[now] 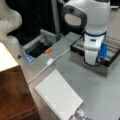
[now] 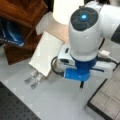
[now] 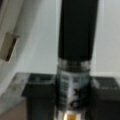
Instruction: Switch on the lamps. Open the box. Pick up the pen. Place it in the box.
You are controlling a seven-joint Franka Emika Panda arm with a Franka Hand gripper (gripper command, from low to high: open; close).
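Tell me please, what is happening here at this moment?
A white Franka arm is working over the open box at a front view's right; the grey compartments inside are visible. The wrist view shows the pen close up, black above a silvery middle section, clamped in the end effector. In a front view the lamp glows bright. A spiral notebook lies on the table.

White notebook (image 1: pixel 58 97) flat on table (image 1: pixel 100 92); wooden block (image 1: pixel 13 92) beside.

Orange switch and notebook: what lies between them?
A white cable crosses the table there, in a front view. The gripper grips the pen in the wrist view.
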